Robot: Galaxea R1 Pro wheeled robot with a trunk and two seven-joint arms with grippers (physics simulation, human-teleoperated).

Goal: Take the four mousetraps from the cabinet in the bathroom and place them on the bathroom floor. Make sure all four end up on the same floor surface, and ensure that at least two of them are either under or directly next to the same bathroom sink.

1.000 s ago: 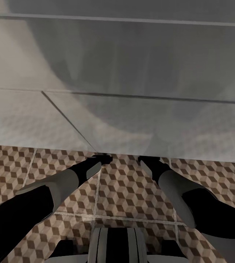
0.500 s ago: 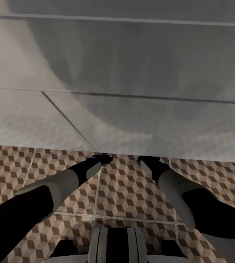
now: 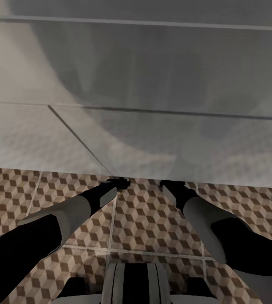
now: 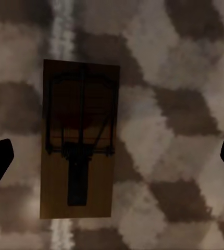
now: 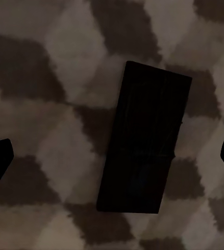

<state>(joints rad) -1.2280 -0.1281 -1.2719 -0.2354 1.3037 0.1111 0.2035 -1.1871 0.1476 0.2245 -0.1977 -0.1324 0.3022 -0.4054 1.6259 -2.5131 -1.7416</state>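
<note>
**Two traps flat on the tiles beneath the basin**

Cube-patterned bathroom floor (image 3: pixel 144 219) runs under the white sink (image 3: pixel 153 126). One mousetrap (image 4: pixel 79 146) lies flat on a grout line, between the wide-spread fingertips of the left gripper (image 4: pixel 112 156), untouched. A second mousetrap (image 5: pixel 143 138), darker, lies flat below the right gripper (image 5: pixel 112 156), likewise spread wide and holding nothing.

Two mousetraps (image 4: pixel 79 139) (image 5: pixel 144 138) flat on cube-pattern floor (image 4: pixel 169 78), under sink (image 3: pixel 153 84).
</note>
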